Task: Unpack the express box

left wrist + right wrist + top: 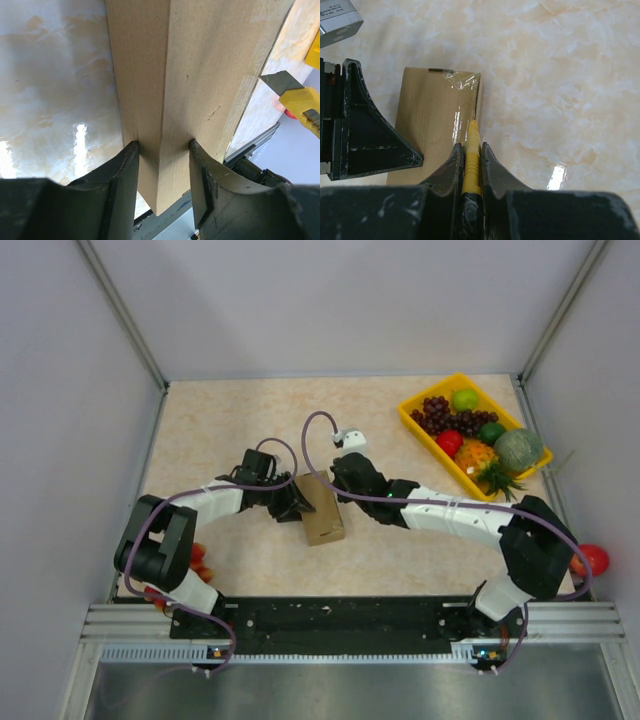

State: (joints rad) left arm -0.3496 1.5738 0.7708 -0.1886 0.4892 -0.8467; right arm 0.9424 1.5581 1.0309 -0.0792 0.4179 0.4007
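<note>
The left gripper [162, 150] pinches the express box [322, 510]; beside the box's taped edge, the right gripper [470, 150] clamps a yellow cutter [471, 160].

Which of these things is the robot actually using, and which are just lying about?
In use:
express box, clamped by left gripper
yellow utility knife, held by right gripper

Lying about:
yellow fruit tray
red ball

express box [200, 75]: matt brown cardboard, glossy tape; table [560, 75]: glossy marbled
</note>
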